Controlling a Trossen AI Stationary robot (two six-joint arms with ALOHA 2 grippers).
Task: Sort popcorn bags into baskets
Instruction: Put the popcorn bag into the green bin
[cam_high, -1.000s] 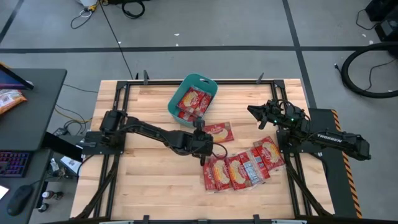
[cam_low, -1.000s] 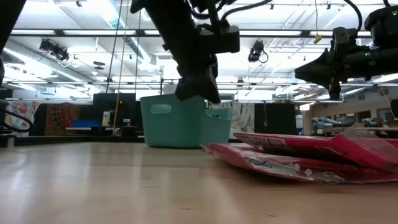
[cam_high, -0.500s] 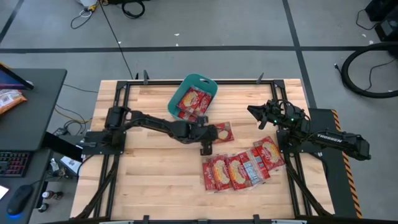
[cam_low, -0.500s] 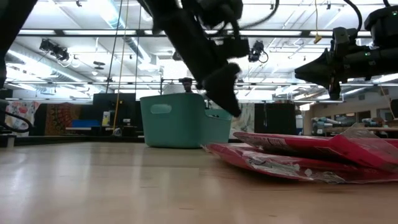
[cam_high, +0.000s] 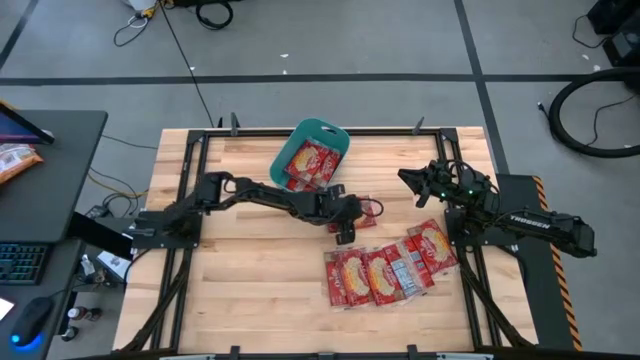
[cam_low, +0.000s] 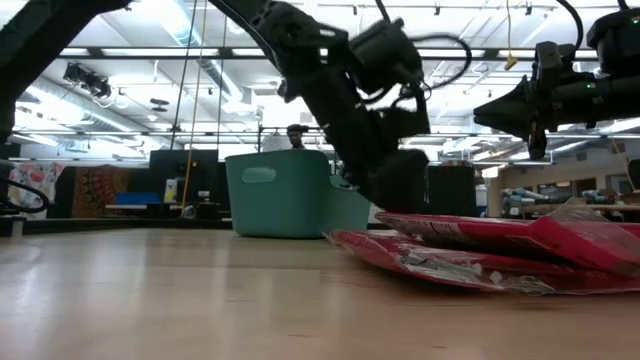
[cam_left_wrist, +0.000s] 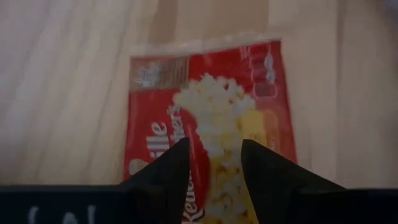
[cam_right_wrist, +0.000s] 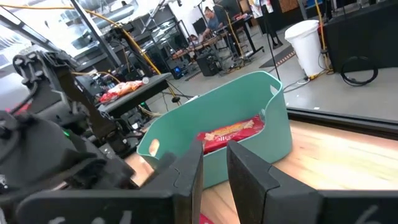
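Note:
A teal basket (cam_high: 318, 128) stands at the table's far middle with red popcorn bags (cam_high: 312, 163) lying in it. One bag (cam_left_wrist: 211, 93) lies flat on the wood just right of centre. My left gripper (cam_left_wrist: 214, 155) is open and low over it, a finger on either side of its cream popcorn panel. Several more bags (cam_high: 385, 270) lie overlapping toward the near right. My right gripper (cam_high: 405, 178) waits raised at the right, open by a narrow gap and facing the basket (cam_right_wrist: 249, 106). My left gripper comes down on the single bag from above, slanting from the table's left, with its open fingers (cam_left_wrist: 177, 162) over the bag's middle. The bag lies flat on the table. I cannot tell whether the fingertips touch it.
An orange snack bag (cam_high: 15, 160) lies on the dark desk beyond the table's left edge. Bare wood (cam_high: 240, 290) spreads over the near left. In the low view the bag pile (cam_low: 500, 250) rises at the right, and the basket (cam_low: 280, 195) stands behind it.
My left gripper has swung from the near side of the single bag toward the table's right and far edge. It has also come down low over that bag. The bags and the basket have stayed where they were.

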